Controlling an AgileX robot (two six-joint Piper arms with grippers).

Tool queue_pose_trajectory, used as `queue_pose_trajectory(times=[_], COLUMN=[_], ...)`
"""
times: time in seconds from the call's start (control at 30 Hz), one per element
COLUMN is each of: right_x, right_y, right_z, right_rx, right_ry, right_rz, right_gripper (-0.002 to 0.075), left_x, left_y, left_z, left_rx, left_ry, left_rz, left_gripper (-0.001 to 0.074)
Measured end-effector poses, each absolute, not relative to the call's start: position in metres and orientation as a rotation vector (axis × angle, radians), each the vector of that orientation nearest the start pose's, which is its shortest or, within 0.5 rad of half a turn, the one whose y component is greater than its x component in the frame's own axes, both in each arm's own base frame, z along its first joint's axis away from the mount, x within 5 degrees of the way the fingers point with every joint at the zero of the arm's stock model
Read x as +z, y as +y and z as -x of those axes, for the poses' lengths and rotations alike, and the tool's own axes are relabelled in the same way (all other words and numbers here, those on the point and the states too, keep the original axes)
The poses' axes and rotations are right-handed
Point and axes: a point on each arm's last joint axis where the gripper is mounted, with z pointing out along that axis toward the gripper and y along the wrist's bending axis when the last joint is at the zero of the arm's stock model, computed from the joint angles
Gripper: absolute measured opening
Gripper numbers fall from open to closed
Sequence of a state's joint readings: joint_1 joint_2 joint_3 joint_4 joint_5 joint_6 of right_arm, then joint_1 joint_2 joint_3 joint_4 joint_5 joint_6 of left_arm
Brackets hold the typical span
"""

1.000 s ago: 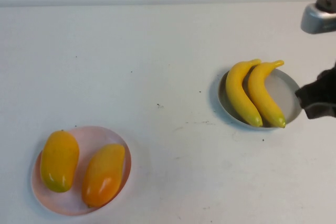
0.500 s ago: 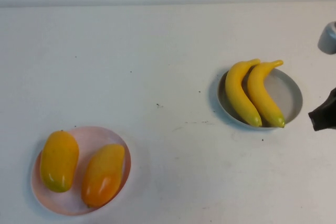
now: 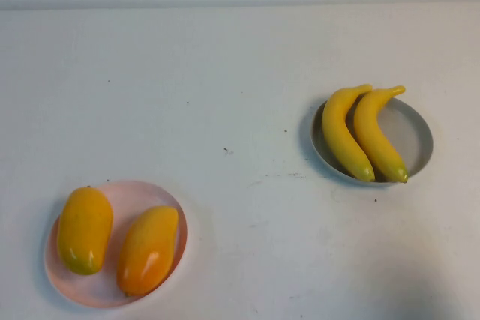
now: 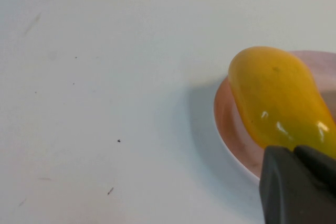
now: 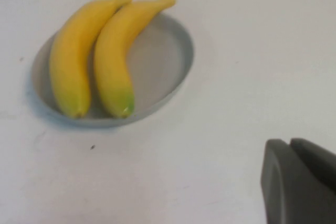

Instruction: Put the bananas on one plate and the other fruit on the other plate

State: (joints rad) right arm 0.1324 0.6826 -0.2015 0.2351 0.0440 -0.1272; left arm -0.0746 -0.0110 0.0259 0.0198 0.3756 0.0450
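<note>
Sort looks complete: both bananas (image 3: 360,134) lie side by side on grey plate (image 3: 415,136), both mangoes (image 3: 116,239) on pink plate (image 3: 127,194). Left hand (image 4: 299,184) by pink plate, right hand (image 5: 299,179) near grey plate; both closed, empty, clear of fruit.

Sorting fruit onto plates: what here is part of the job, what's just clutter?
Job:
- bananas, both on the grey plate
- mango-like fruits, both on the pink plate
- left hand, shut, beside the pink plate
- right hand, shut, clear of the grey plate

Clutter:
- none visible, only the white table
</note>
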Motion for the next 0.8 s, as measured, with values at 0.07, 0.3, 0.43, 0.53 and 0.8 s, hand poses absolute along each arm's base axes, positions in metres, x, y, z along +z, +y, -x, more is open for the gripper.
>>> queue_pose_trajectory(times=[0.07, 0.3, 0.43, 0.53, 0.8], right_x=[0.203, 0.189, 0.187, 0.185, 0.175], right_y=[0.009, -0.002, -0.002, 0.000, 0.003], right_z=[-0.111, -0.082, -0.070, -0.063, -0.054], right_rx=[0.127, 0.066, 0.065, 0.068, 0.050], right_ry=[1.910, 1.760, 1.752, 1.761, 1.834], right_rz=[-0.028, -0.127, -0.133, -0.114, -0.053], right_gripper=[-0.0016, -0.0015, -0.0015, -0.0015, -0.0015], left_x=[0.171, 0.171, 0.171, 0.171, 0.171], left_y=[-0.003, -0.003, -0.003, -0.003, -0.003], left_z=[-0.052, -0.052, -0.052, -0.052, -0.052], left_rx=[-0.001, -0.001, -0.001, -0.001, -0.001], left_ry=[1.870, 1.870, 1.870, 1.870, 1.870], left_rz=[-0.124, -0.124, -0.124, -0.124, -0.124], left_gripper=[-0.0002, -0.0002, -0.0002, -0.0002, -0.0002])
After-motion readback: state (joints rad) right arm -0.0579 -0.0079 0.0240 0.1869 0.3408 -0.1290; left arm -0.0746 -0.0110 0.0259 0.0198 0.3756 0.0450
